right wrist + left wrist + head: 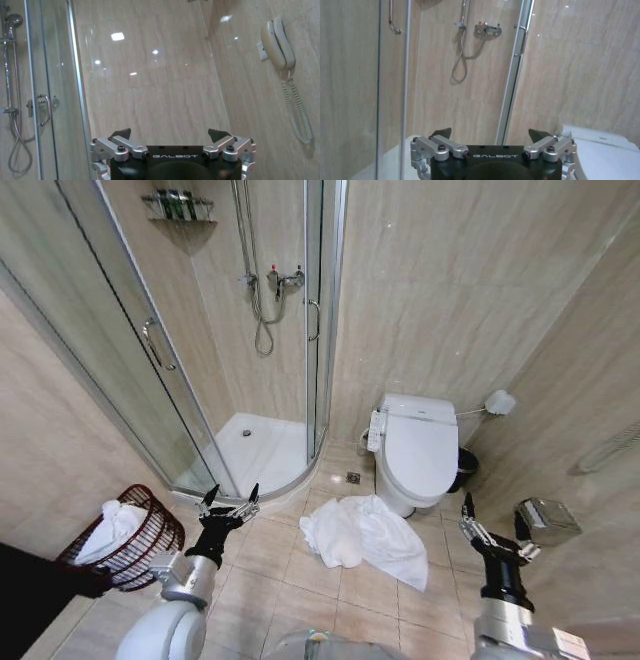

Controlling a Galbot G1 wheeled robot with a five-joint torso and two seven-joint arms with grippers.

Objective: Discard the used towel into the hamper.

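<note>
The used towel [362, 538] is a crumpled white heap on the tiled floor in front of the toilet. The hamper [150, 545], a dark red-brown openwork basket, stands on the floor at the left with a white cloth [113, 525] inside it. My left gripper [232, 494] is raised between the hamper and the towel, open and holding nothing; in the left wrist view the left gripper [491, 132] points at the shower wall. My right gripper [493, 516] is raised to the right of the towel, also open and holding nothing, and the right gripper [170, 132] faces the tiled wall.
A white toilet [415, 445] stands behind the towel, with a small black bin [466, 467] to its right. A glass shower cabin [250, 360] fills the back left. A metal box [546, 521] sits low at the right wall. A wall phone [277, 45] hangs there.
</note>
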